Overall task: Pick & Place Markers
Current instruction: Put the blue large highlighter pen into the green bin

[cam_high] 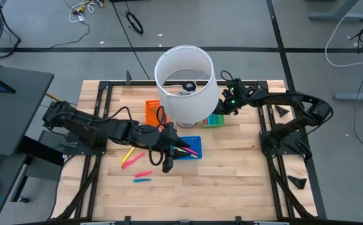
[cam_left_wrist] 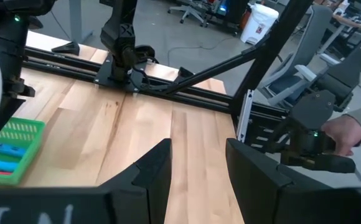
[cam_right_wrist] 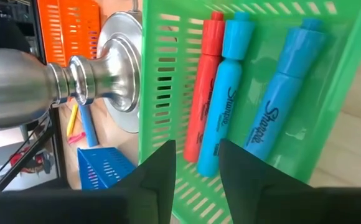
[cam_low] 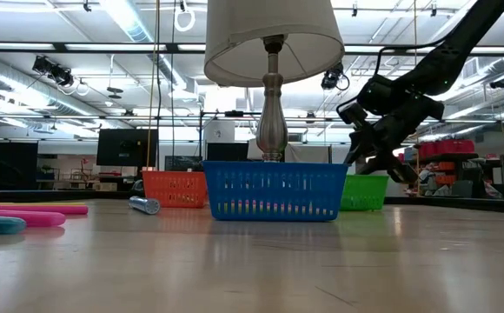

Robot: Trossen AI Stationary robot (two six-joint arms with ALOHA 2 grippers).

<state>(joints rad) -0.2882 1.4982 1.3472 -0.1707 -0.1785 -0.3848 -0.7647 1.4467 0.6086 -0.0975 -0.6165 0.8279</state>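
Note:
My right gripper [cam_right_wrist: 196, 149] hangs open, slanting down over the green tray [cam_right_wrist: 159, 81]. A red marker [cam_right_wrist: 202, 93] and two blue markers [cam_right_wrist: 227, 93] lie flat in that tray; nothing is between the fingers. My left gripper [cam_left_wrist: 199, 149] stands open and empty, high above the blue tray [cam_high: 191, 147], which holds several markers. On the table to the left of the blue tray lie loose markers: a yellow one [cam_high: 128, 153], two pink ones [cam_high: 143, 173] and a teal one [cam_high: 142, 180]. The orange tray [cam_high: 150, 109] stands left of the lamp.
A table lamp [cam_high: 184, 84] with a white shade and silver base [cam_right_wrist: 115, 74] stands among the three trays, close to my right gripper [cam_low: 382, 148]. Black frame rails [cam_left_wrist: 187, 93] run along the table's edges. A person's hand [cam_left_wrist: 348, 130] shows beyond the table's right side.

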